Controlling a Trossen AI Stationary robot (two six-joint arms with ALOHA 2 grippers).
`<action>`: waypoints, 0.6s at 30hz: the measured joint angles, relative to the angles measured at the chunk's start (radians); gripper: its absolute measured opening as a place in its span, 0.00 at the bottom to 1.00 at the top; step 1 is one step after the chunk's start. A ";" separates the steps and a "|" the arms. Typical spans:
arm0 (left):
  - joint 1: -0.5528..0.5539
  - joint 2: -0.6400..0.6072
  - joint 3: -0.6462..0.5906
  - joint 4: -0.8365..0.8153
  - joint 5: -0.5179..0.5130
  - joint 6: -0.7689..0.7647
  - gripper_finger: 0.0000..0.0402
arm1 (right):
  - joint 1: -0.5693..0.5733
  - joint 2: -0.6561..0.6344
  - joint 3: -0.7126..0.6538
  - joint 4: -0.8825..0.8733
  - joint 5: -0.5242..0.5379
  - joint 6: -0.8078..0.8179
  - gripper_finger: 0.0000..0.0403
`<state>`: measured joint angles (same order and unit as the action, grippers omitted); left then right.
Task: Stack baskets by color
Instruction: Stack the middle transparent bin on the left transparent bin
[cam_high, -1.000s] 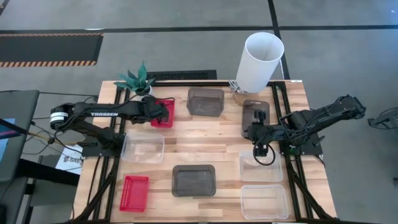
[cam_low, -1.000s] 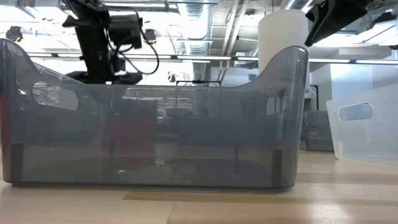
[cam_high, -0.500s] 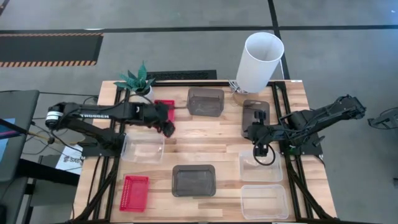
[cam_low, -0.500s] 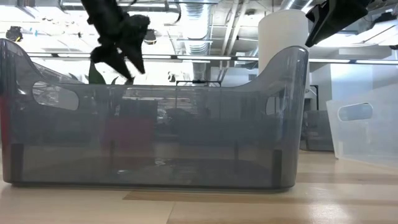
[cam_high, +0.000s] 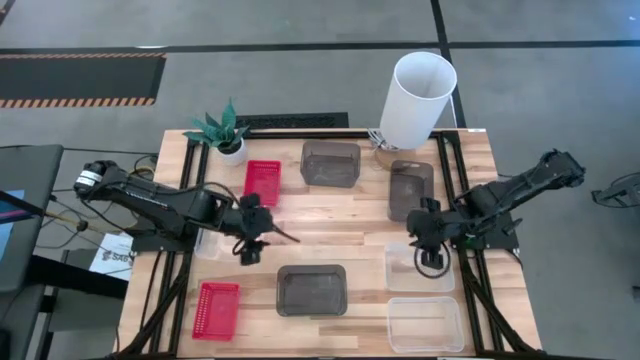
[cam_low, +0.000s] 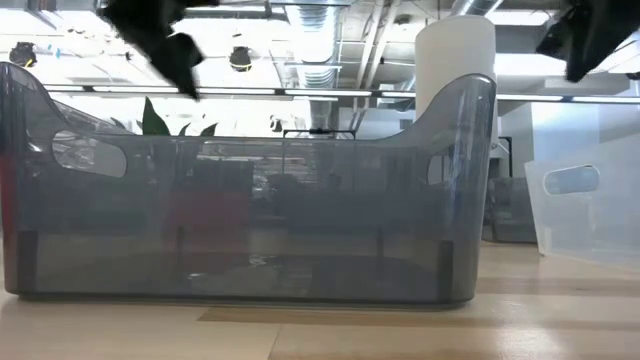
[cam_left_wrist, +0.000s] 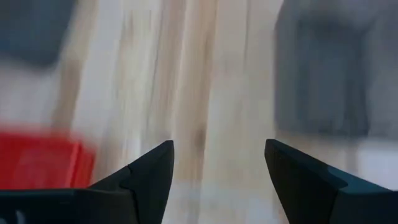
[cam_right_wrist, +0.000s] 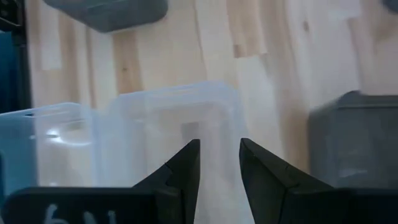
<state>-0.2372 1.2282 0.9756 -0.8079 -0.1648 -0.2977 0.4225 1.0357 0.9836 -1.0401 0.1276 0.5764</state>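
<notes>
Several thin, light, slippery-looking plastic baskets sit apart on the tabletop (cam_high: 330, 215), the clear basket (cam_high: 420, 267) at lower right under the right gripper (cam_high: 432, 262), fingers parted and empty, best pinched by its rim; left gripper (cam_high: 247, 252) released.

red mesh baskets (cam_high: 262, 182), smoky grey baskets (cam_high: 312, 290), white cylinder (cam_high: 417, 98)

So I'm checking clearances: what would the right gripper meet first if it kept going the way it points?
Likely the clear basket straight ahead of the right gripper; how far below it lies is unclear.
</notes>
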 joint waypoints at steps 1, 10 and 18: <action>-0.003 0.000 0.000 -0.066 -0.006 -0.012 0.60 | 0.016 0.000 0.000 0.002 0.000 0.022 0.34; 0.102 0.000 0.000 -0.327 -0.109 0.080 0.60 | 0.089 0.000 0.000 0.057 0.054 0.079 0.33; 0.217 0.000 0.000 -0.316 0.007 0.159 0.60 | 0.122 0.000 0.000 0.021 0.050 0.081 0.34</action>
<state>-0.0205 1.2285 0.9752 -1.1244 -0.1575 -0.1391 0.5448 1.0359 0.9836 -1.0194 0.1778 0.6569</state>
